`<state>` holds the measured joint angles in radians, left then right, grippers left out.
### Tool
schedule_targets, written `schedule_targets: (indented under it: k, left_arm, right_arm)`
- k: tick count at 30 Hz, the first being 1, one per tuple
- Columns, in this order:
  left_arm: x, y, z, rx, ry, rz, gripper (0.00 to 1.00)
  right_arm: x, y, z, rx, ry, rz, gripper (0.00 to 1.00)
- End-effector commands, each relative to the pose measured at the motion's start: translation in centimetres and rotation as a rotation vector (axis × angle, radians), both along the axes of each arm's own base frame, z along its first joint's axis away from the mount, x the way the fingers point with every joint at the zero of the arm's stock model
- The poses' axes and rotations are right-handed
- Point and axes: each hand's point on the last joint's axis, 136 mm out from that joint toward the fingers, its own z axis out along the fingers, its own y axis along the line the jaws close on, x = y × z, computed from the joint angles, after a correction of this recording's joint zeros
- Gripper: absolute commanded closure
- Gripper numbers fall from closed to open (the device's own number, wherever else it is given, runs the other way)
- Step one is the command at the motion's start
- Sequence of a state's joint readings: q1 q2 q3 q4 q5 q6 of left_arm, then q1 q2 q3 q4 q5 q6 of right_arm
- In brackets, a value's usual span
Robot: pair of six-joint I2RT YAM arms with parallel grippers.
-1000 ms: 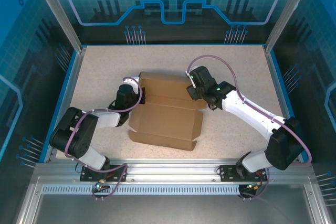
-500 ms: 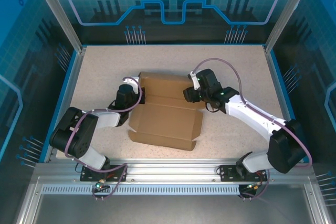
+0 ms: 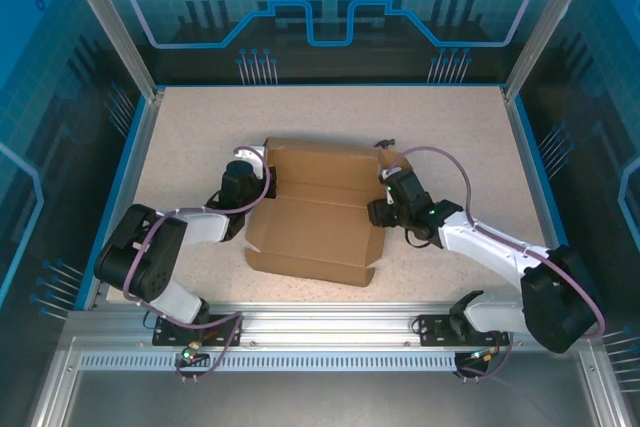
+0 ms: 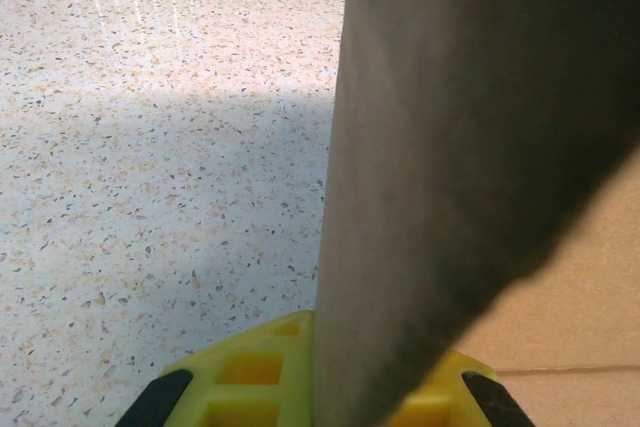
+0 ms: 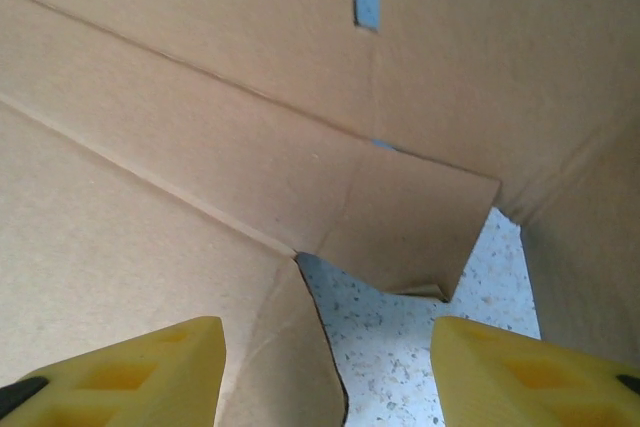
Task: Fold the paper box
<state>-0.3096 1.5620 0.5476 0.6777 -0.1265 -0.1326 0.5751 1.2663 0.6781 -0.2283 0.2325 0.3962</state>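
The paper box (image 3: 315,212) is a brown cardboard sheet, partly folded, lying mid-table with its back wall raised. My left gripper (image 3: 262,173) is at its left back corner, shut on an upright flap (image 4: 450,127) that stands between the yellow fingers (image 4: 250,377). My right gripper (image 3: 377,213) is at the box's right side, open. In the right wrist view its yellow fingers (image 5: 130,372) stand wide apart, facing a loose corner tab (image 5: 400,217) and a side flap (image 5: 300,357), with bare table between the jaws.
A small dark hammer (image 3: 384,144) lies on the table just behind the box's right back corner. Speckled tabletop (image 3: 200,127) surrounds the box. Blue walls and metal posts (image 3: 105,22) fence the table on the left, back and right.
My right arm has pulled back from the box's far right corner toward the near right side, its jaws spreading wider. This uncovered the hammer. The left gripper has held still.
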Motion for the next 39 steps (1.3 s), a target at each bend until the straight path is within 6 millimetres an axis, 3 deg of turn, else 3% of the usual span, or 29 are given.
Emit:
schedule_targets:
  k: [1,14,24,39]
  left_arm:
    - [0.6,-0.5,2.7,-0.06,-0.066,-0.004,1.0]
    - [0.7,-0.6,2.8,-0.066,-0.069,-0.008,1.0]
    - [0.7,-0.7,2.7,-0.064,-0.067,-0.009,1.0]
    - [0.8,-0.7,2.7,-0.063,-0.068,-0.012,1.0]
  right_arm:
    - [1.7,0.2,0.8,0.053,-0.072,-0.082,0.42]
    - [3.4,-1.8,-0.6,-0.005,-0.089,-0.206,0.35]
    - [4.0,-0.7,-1.3,0.055,-0.079,-0.192,0.31]
    - [4.5,1.3,1.3,0.19,-0.131,-0.101,0.34]
